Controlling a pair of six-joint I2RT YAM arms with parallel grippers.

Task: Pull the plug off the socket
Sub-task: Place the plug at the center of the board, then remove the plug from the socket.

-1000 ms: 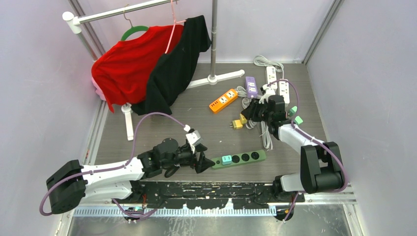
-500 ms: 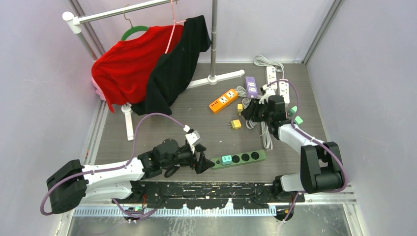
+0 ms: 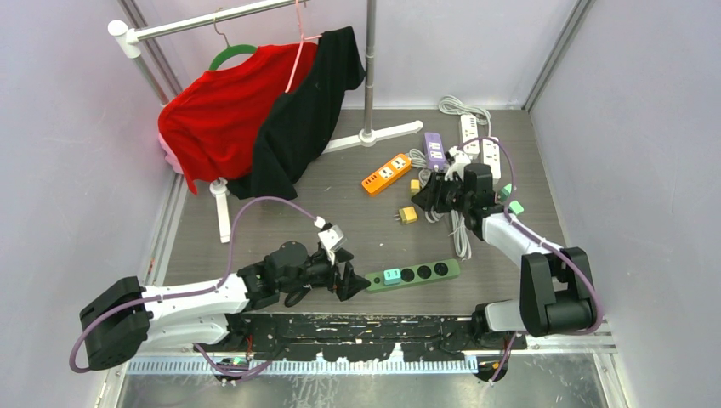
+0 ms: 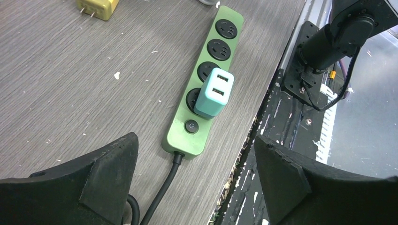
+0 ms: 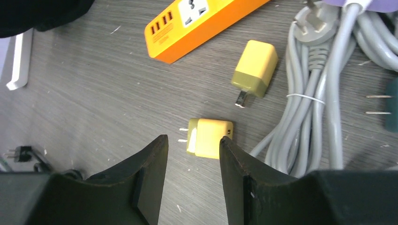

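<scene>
Teal plug (image 4: 214, 93) in green strip (image 4: 178, 136), just ahead of spread left gripper (image 4: 195, 143)

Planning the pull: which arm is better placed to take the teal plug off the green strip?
Left. The left gripper, open, faces the teal plug on the green power strip; the right gripper hovers over a yellow plug.
</scene>
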